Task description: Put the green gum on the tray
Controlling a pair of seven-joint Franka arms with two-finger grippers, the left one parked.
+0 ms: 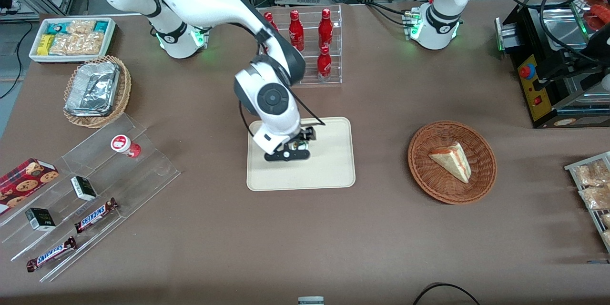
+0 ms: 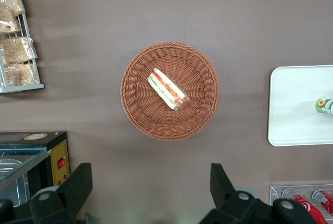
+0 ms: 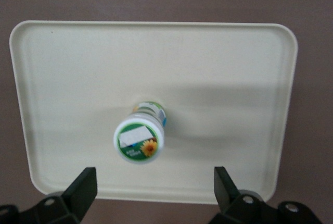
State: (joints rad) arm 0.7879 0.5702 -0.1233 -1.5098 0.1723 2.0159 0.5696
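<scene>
A: How do the jaws stand?

B: Spread wide, gripping nothing. In the right wrist view the two dark fingers sit well apart, with the green gum apart from them and touched by neither.

A: And where are they?

B: Above the tray, over the part of it toward the working arm's end of the worktop. In the front view the wrist hides most of what is below it.

A: Where is the gum, then?

B: On the tray, standing upright on its base, its green-ringed lid facing up with a small flower printed on it. It stands well inside the rim, on the flat cream surface. The left wrist view catches a sliver of it on the tray too.

A: What lies around the tray?

B: Farther from the front camera is a clear rack of red bottles. Toward the parked arm's end sits a round wicker basket with a wedge sandwich in it. Toward the working arm's end there is a stepped clear stand carrying a red-lidded container and two Snickers bars. A foil tray in a basket and a white tub of snack packets sit farther from the camera.
</scene>
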